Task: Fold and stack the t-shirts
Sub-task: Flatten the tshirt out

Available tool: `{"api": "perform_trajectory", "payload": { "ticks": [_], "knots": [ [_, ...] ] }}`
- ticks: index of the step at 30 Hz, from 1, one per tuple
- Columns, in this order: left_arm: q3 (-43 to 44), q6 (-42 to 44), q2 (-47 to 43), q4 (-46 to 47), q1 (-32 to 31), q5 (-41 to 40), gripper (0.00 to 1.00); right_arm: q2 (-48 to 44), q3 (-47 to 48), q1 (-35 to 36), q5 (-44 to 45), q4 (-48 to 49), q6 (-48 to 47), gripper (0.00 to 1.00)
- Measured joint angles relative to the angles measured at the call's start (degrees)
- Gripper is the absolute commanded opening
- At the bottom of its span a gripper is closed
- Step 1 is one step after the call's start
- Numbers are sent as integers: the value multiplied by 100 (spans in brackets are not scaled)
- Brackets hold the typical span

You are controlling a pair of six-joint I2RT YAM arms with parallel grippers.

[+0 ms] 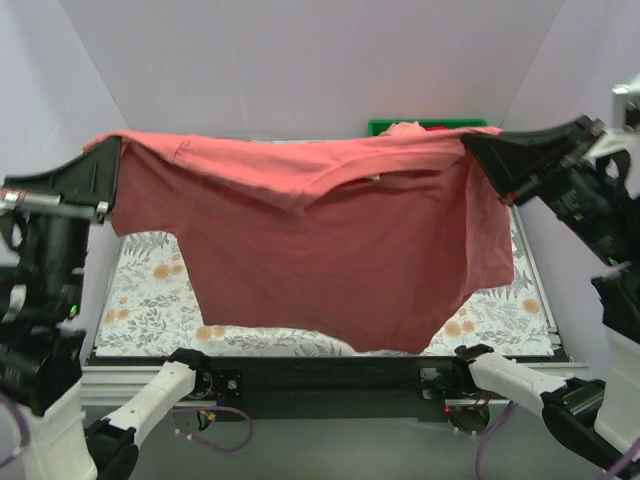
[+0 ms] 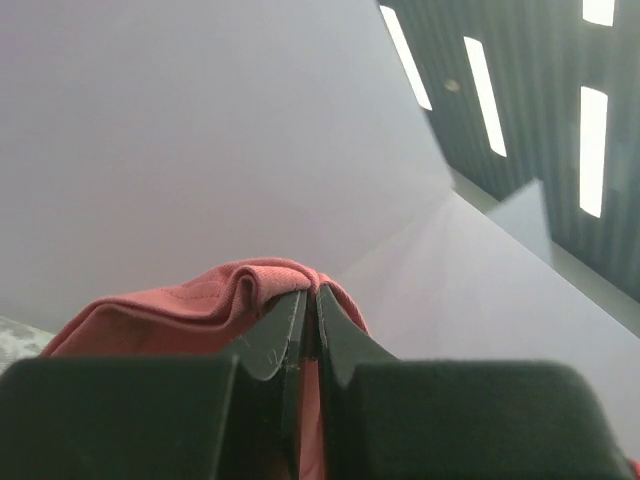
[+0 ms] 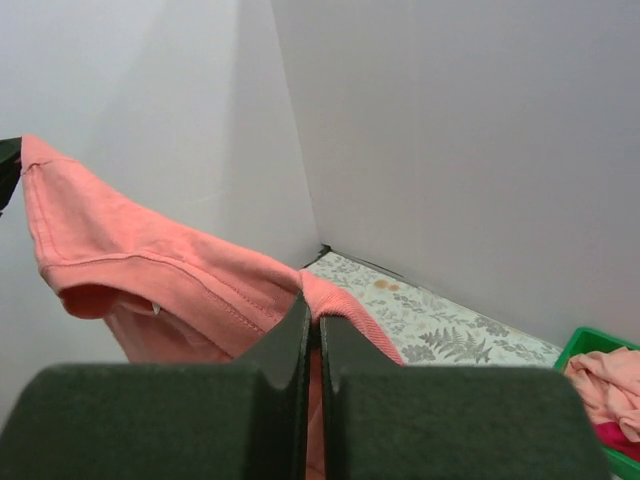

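Observation:
A dusty rose t-shirt (image 1: 330, 250) hangs spread in the air between my two grippers, well above the table. My left gripper (image 1: 118, 150) is shut on its left top edge; the pinched cloth (image 2: 250, 285) bunches over the fingertips. My right gripper (image 1: 468, 148) is shut on its right top edge, where the cloth (image 3: 340, 300) folds over the closed fingers. The shirt's lower hem sags to about the table's near edge. Salmon pink (image 3: 605, 385) and magenta (image 3: 625, 440) cloth lie in the green bin.
A floral-patterned mat (image 1: 150, 290) covers the table under the shirt. A green plastic bin (image 1: 385, 127) stands at the back right against the wall, mostly hidden by the shirt. White walls enclose the table on three sides.

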Motion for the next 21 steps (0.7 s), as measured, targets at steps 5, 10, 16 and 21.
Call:
{"api": "perform_trajectory", "payload": {
  "ticks": [5,10,16,21],
  "knots": [
    [188,514,1462,118,-4,-1316,0,1163,179,0,356,402,-293,1],
    [651,1178,3366,291,48,-2105,0,2964,831,-4,802,914,-573,1],
    [3025,1755,5643,13,846,-1978,0,4634,1725,-133,817,1508,-417,1],
    [2905,2083,5241,343,1318,-1856,0,4542,1600,-225,490,1937,-103,1]
  ]
}}
